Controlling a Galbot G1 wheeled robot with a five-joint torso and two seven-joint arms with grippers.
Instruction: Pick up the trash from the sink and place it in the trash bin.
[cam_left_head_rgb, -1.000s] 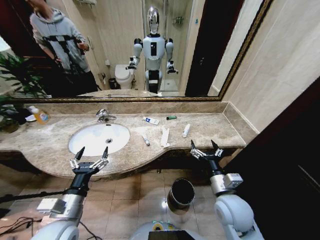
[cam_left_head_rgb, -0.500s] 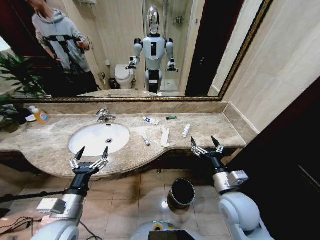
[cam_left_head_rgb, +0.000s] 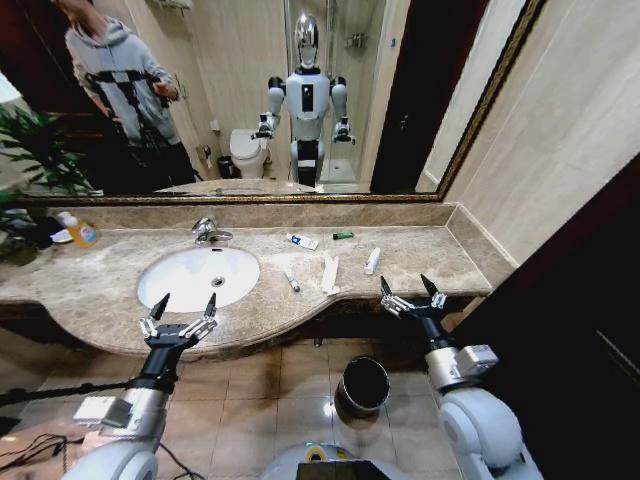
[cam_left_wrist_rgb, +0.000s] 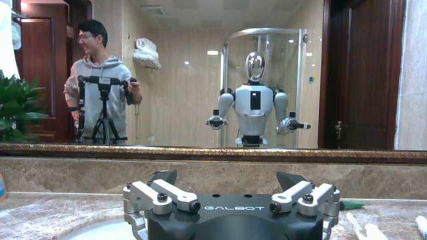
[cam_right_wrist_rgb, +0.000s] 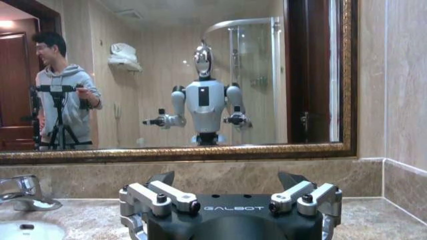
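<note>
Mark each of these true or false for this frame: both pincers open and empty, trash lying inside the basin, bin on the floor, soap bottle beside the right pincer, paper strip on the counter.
1. Both pincers are open and hold nothing. True: the left pincer and right pincer have spread fingers.
2. The trash lies inside the basin. False: the pieces lie on the counter to its right.
3. The bin stands on the floor. True, below the counter edge.
4. The soap bottle is beside the right pincer. False: it stands at the far left of the counter.
5. The paper strip lies on the counter. True.
</note>
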